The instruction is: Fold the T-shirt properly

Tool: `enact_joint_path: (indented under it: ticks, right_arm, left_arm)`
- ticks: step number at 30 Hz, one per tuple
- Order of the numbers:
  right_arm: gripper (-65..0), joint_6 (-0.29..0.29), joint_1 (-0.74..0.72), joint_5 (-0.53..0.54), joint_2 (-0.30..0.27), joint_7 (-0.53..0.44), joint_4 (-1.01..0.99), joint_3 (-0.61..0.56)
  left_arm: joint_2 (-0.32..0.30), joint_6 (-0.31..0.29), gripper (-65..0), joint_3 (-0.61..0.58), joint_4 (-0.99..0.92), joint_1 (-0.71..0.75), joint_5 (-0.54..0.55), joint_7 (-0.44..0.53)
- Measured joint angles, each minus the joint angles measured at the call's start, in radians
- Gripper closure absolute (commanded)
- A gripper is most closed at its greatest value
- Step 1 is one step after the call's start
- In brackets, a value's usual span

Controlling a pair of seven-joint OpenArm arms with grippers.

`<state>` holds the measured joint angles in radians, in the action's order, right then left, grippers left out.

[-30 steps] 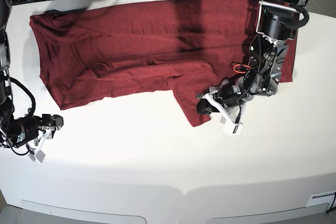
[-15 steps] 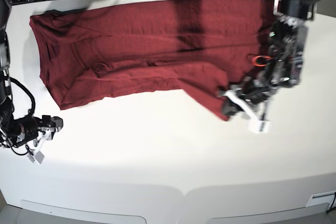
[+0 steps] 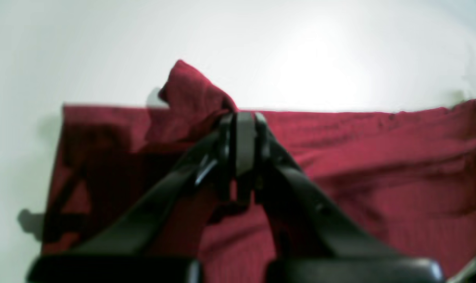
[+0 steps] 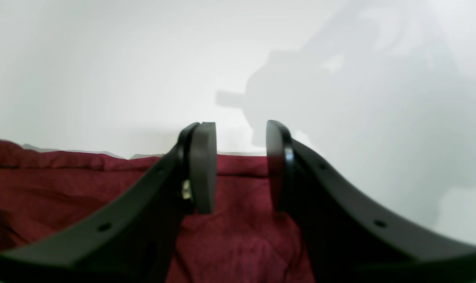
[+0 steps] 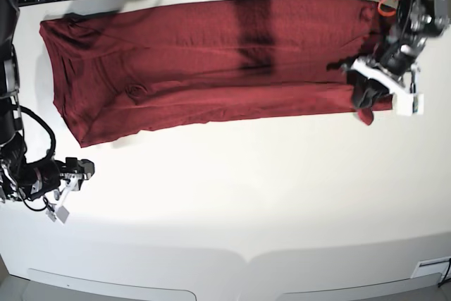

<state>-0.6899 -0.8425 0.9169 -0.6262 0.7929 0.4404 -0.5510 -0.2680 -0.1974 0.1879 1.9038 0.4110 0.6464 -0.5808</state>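
Left gripper [image 3: 241, 129] jaws clenched on bunched sleeve end of T-shirt [image 5: 211, 61], pinch at shirt's near edge, far end from right arm (likely to draw sleeve out straight along hem). Small tuft poking past jaws. Right gripper [image 4: 241, 165] jaws released, holding nothing, parked over shirt's edge, ready. T-shirt spread long across rear of worktop [image 5: 225, 202], one lengthwise fold already in, rest unfolded.

No legible text anywhere.
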Motion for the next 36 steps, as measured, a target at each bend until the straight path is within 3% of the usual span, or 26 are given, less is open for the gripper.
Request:
enact_joint_path:
  ticks: [3, 6, 9, 13, 16, 19, 21, 23, 28, 31, 34, 36]
  right_arm:
    - [-21.4, 0.0, 0.001, 0.001, 0.003, 0.0, 0.0, 0.0]
    - [-21.4, 0.0, 0.0, 0.0, 0.003, 0.0, 0.0, 0.0]
    - [-21.4, 0.0, 0.001, 0.002, 0.005, 0.0, 0.0, 0.0]
    - [-21.4, 0.0, 0.0, -0.002, 0.005, 0.0, 0.0, 0.0]
    - [-21.4, 0.0, 0.0, -0.001, 0.005, 0.0, 0.0, 0.0]
    - [-21.4, 0.0, 0.0, -0.001, 0.005, 0.0, 0.0, 0.0]
    - [-21.4, 0.0, 0.0, -0.002, 0.005, 0.0, 0.0, 0.0]
    - [-21.4, 0.0, 0.0, -0.002, 0.005, 0.0, 0.0, 0.0]
    - [-21.4, 0.0, 0.0, -0.002, 0.005, 0.0, 0.0, 0.0]
    - [-21.4, 0.0, 0.0, -0.001, 0.006, 0.0, 0.0, 0.0]
    - [-21.4, 0.0, 0.0, -0.002, 0.005, 0.001, 0.0, 0.0]
    - [-21.4, 0.0, 0.0, -0.002, 0.003, 0.002, 0.0, 0.0]
  left_arm:
    - [0.001, -0.004, 0.0, 0.029, 0.045, 0.036, -0.042, 0.005]
    - [0.002, 0.031, 0.0, 0.029, 0.044, 0.071, -0.09, 0.004]
    - [0.037, 0.068, 0.0, 0.028, 0.043, 0.106, -0.163, 0.002]
    - [0.072, 0.072, 0.0, 0.028, 0.043, 0.109, -0.234, 0.005]
    - [0.074, 0.079, -0.9, 0.028, 0.043, 0.11, -0.235, 0.004]
    - [0.074, 0.079, -25.9, 0.028, 0.043, 0.109, -0.269, 0.005]
    - [0.074, 0.079, -34.0, 0.028, 0.043, 0.11, -0.314, 0.005]
    - [0.074, 0.102, -34.2, 0.028, 0.043, 0.109, -0.349, 0.005]
    - [0.074, 0.236, -34.2, 0.029, 0.043, 0.109, -0.492, 0.005]
    - [0.075, 0.24, -34.1, 0.041, 0.043, 0.106, -0.507, 0.048]
    - [0.073, 0.237, -34.1, 0.096, 0.043, 0.103, -0.447, 0.08]
    - [0.05, 0.185, -34.1, 0.145, 0.037, 0.102, -0.367, 0.075]
